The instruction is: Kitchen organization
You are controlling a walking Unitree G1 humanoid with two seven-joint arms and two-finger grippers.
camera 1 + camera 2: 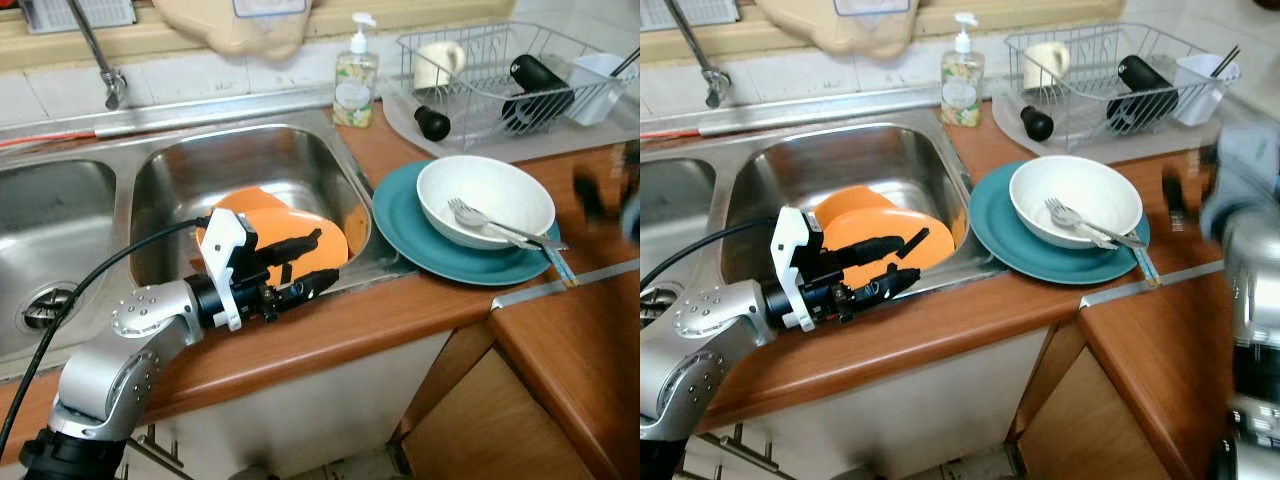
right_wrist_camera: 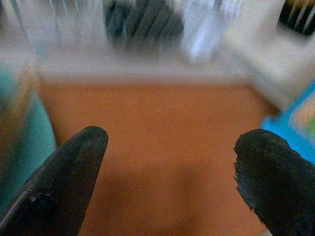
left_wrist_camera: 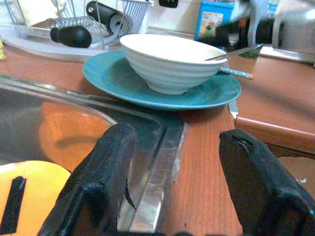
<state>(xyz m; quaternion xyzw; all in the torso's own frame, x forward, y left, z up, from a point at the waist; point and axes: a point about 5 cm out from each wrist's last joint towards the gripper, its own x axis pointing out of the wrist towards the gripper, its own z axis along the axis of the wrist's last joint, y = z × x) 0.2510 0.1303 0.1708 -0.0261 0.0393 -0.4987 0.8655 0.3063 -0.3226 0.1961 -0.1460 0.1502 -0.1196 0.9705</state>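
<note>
Wooden worktop (image 1: 400, 310) runs along the front and turns a corner at the robot's right, with a metal strip at the join. Double stainless sink (image 1: 250, 170) set into it; the right basin holds two orange plates (image 1: 290, 235), stacked and leaning against the basin's front right wall. Wire dish rack (image 1: 500, 70) on a grey tray at the back right of the worktop, holding a cream mug (image 1: 440, 62), a black cylindrical item (image 1: 540, 85), and a white utensil cup (image 1: 598, 85); a second black item (image 1: 432, 122) lies on the tray just outside the rack. Teal plate (image 1: 410, 235) sits on the worktop just beside the right basin's rim, its edge near or over the rim. White bowl (image 1: 485, 200) rests on the teal plate. A fork (image 1: 490, 225) lies in the bowl, tines inward, handle out over the rim; a second utensil handle (image 1: 555, 262) with a patterned blue grip pokes out past the plate. Soap dispenser (image 1: 355, 75) stands behind the sink's right corner. Tap (image 1: 100, 60) stands at the back wall between the basins. Left pincer (image 1: 305, 265) is over the front rim of the right basin, just above the orange plates, fingers parted and gripping nothing. Right pincer (image 2: 170, 172) is blurred, over bare worktop to the right of the teal plate, fingers spread wide with nothing between them.
</note>
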